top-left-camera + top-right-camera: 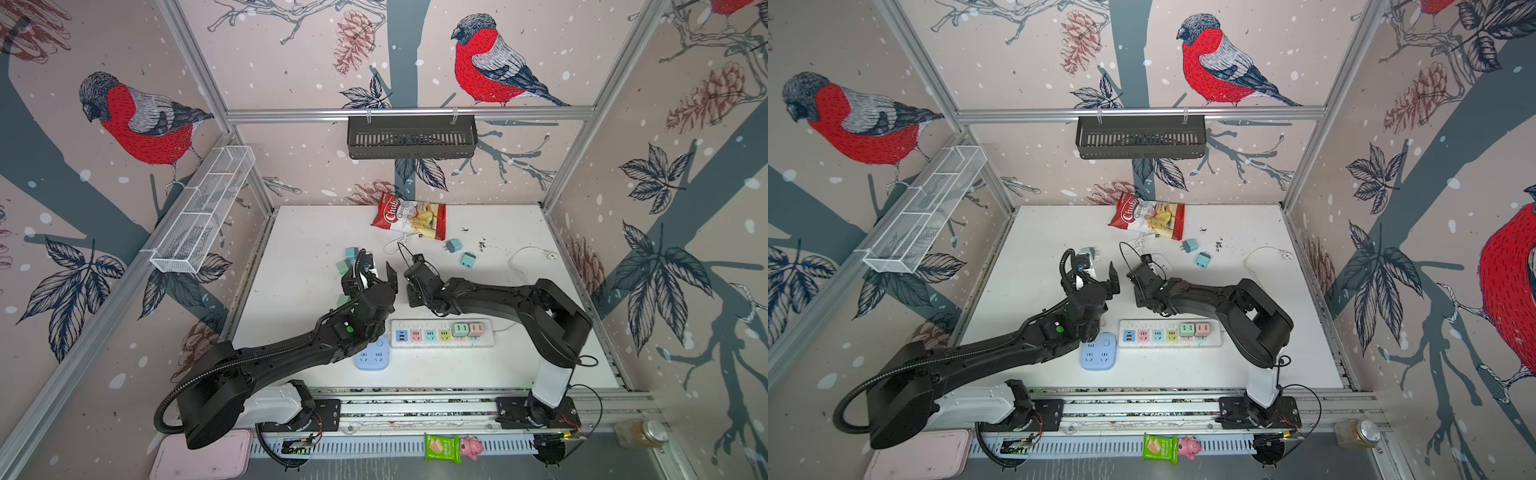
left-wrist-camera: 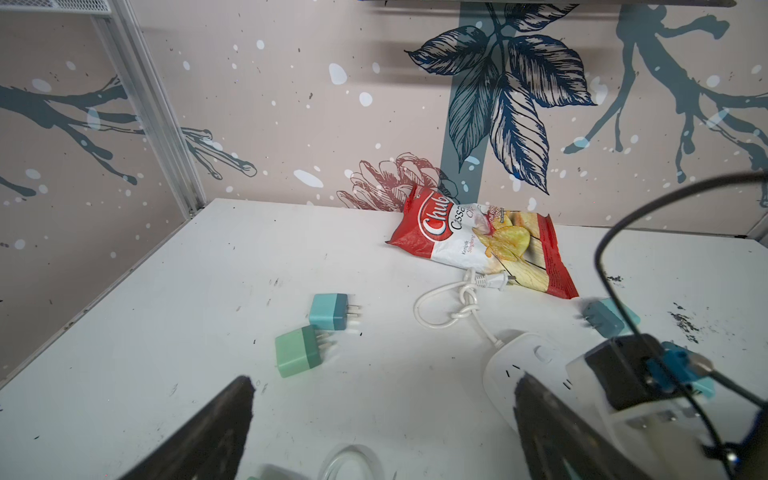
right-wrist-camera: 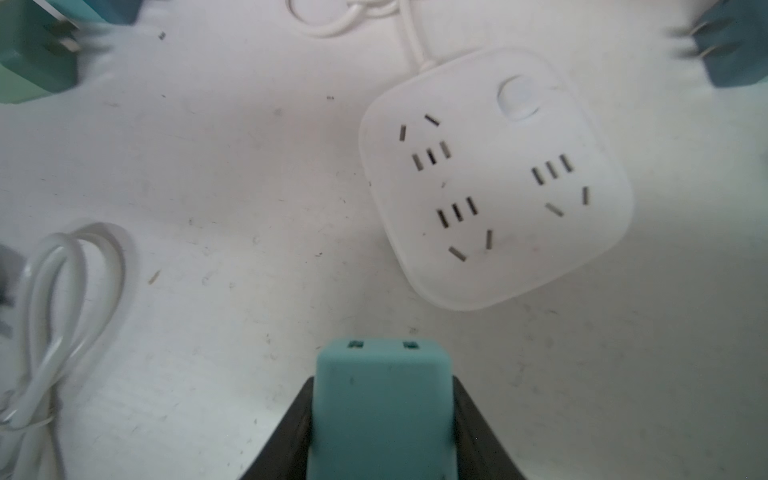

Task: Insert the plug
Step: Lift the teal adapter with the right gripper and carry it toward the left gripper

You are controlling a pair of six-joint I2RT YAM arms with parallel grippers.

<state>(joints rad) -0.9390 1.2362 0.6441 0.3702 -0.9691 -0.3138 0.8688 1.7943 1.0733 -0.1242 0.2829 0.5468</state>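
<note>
My right jaws are clamped on a teal plug [image 3: 382,399], one black finger pressed to each of its sides, as the right wrist view shows. The plug hangs over the white tabletop [image 1: 307,232] just short of a white square socket block [image 3: 494,178] and is not yet in it (all three sets of slots on the block show bare). In both top views my right arm [image 1: 498,297] reaches toward the middle, its wrist over that block. The block's white cord [image 2: 449,303] loops back to the edge of a red chips bag [image 1: 409,216] at the far side.

My left jaws stand wide apart and hold nothing, hovering just beside the right wrist. The left wrist view looks out between them at a green plug [image 2: 299,351] and a blue-green plug [image 2: 330,311] lying side by side on the tabletop, prongs pointing the same way.

At the near side, a long power strip [image 1: 442,332] carries a mint plug [image 1: 460,329] and a pink plug [image 1: 476,329] seated next to each other. A pale blue socket block [image 1: 372,353] lies just beside the strip's other end, partly under my left arm [image 1: 291,353].
</note>
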